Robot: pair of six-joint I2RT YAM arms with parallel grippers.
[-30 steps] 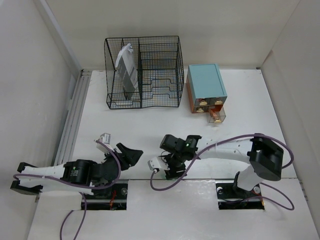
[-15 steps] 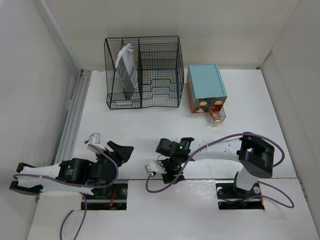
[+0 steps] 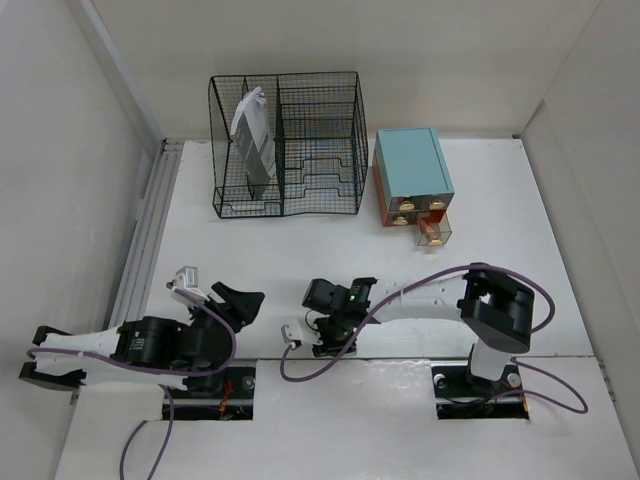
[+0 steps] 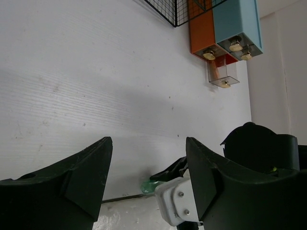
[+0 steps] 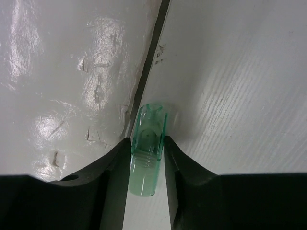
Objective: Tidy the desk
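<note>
We have the right gripper point(image 5: 146, 140) low at the near edge of the desk point(image 3: 300, 250), jaws narrow and set against both sides of a small green cap point(image 5: 147, 153); the cap lies flat on the desk beside a dark seam point(image 5: 152, 52). To do this pick well, we judge the squeeze should be firm and square across the cap; the lift should go straight up, so the cap neither rolls nor catches in the seam. The left gripper point(image 4: 148, 140) hovers with jaws wide, holding nothing. Only the right wrist view shows the cap clearly; from above the gripper hides it; the left wrist view catches just a green glint. The top view alone shows the whole wire rack point(image 3: 285, 140) and drawer box point(image 3: 410, 170), one drawer point(image 3: 432, 230) pulled out, well apart from the cap.
</note>
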